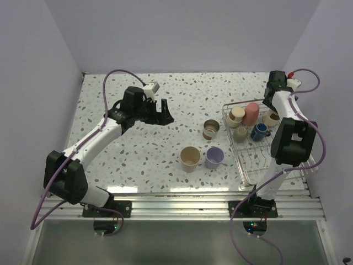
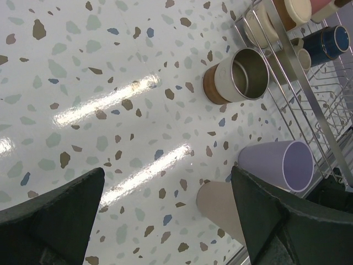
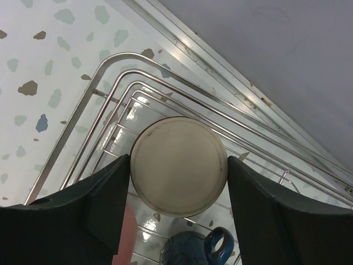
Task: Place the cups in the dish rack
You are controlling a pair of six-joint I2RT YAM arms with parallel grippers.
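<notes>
Right gripper [image 3: 178, 172] is clamped on a beige cup [image 3: 179, 149]. Both fingers press its sides, and in the wrist view we see its flat round face straight on. The cup is at the far right corner of the dish rack [image 1: 255, 165], inside the curved corner wires. We can't tell whether it rests on the grid or hangs just above it.

Outward from there, in the rack:
- dark blue mug [image 1: 259, 131], just nearer than the held cup, handle to the right
- red-pink cup [image 1: 252, 113], on the far edge, left of the held cup
- cream cup [image 1: 237, 114], at the far left corner
- little pale cup [image 1: 240, 132], beside the blue mug, against the rack's left side

The rack lies along the right edge of the bench [image 1: 127, 160].

Left gripper [image 1: 164, 112] is spread wide and grips nothing. It hangs over the far middle of the bench, well apart from the rack.

On the bench between it and the rack we see three cups, none touching the fingers:
- steel cup [image 1: 210, 130], just beside the rack's left side
- lavender cup [image 1: 214, 157] and tan cup [image 1: 190, 158], side by side toward the near edge, the lavender one closer to the rack
</notes>
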